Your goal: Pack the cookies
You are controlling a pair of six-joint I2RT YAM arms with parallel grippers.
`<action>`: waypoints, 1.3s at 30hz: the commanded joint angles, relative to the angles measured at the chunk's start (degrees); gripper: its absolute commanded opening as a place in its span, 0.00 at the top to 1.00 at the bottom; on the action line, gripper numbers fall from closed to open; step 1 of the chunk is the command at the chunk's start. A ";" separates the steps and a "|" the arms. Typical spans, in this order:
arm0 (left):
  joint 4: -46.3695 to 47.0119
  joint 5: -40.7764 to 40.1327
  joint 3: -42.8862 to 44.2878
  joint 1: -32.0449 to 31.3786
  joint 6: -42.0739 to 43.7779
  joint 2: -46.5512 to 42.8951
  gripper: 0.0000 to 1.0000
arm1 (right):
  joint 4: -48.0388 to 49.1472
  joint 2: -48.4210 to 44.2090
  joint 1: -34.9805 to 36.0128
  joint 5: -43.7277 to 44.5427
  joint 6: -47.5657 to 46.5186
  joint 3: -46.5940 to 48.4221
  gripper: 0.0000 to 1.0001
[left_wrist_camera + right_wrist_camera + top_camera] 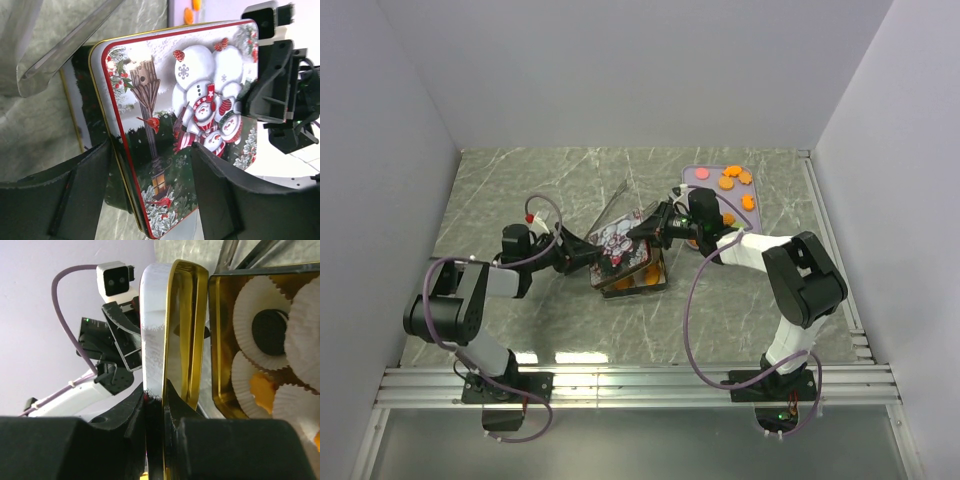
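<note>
A tin lid [617,243] with a snowman picture is held tilted above the open gold tin base [638,281]. My right gripper [655,228] is shut on the lid's far edge, and the right wrist view shows this grip [155,390] on the lid [165,330]. My left gripper [582,256] is open, its fingers astride the lid's near corner [150,150]. In the right wrist view the tin's wall [220,340] encloses white paper cups holding a black cookie [270,330] and orange cookies [262,387]. More orange cookies [732,180] lie on a purple tray [735,207].
A pair of metal tongs lies on the table behind the tin, and it also shows in the left wrist view [65,45]. A pink cookie [702,173] sits at the tray's far left corner. Metal rails run along the right [830,250] and front [620,380] edges.
</note>
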 commanded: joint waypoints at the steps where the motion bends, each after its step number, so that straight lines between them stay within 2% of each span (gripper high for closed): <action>1: 1.64 2.63 3.05 -1.16 2.44 1.37 0.32 | 1.92 -0.75 0.37 0.04 -2.01 -1.46 0.90; 5: -0.46 2.19 4.80 -3.44 3.93 2.51 0.33 | -0.63 -0.92 0.11 0.48 -3.93 -1.29 0.88; 8: -2.31 1.40 6.29 -4.94 4.81 2.95 0.34 | -3.18 -0.93 -0.07 0.75 -5.86 -1.03 0.82; 12: -3.81 1.22 8.23 -6.08 5.08 3.74 0.34 | -6.34 -1.45 -0.24 1.27 -8.24 -0.68 0.68; 21: -10.58 0.25 12.63 -7.67 8.68 4.27 0.34 | -19.08 -3.03 -0.59 4.96 -16.68 2.22 0.47; 25: -11.46 0.08 13.42 -8.02 9.04 4.80 0.34 | -29.51 -3.74 -1.12 8.64 -21.94 5.47 0.44; 35: -13.65 -0.62 13.68 -8.37 8.86 4.19 0.36 | -42.55 -1.37 -2.88 11.03 -27.14 14.08 0.40; 38: -13.92 -0.71 13.33 -8.46 8.86 4.10 0.36 | -47.29 -0.31 -3.14 12.52 -29.42 17.68 0.19; 39: -13.92 -0.80 13.33 -8.46 8.77 3.84 0.36 | -48.17 -0.05 -3.23 13.14 -29.86 18.30 0.09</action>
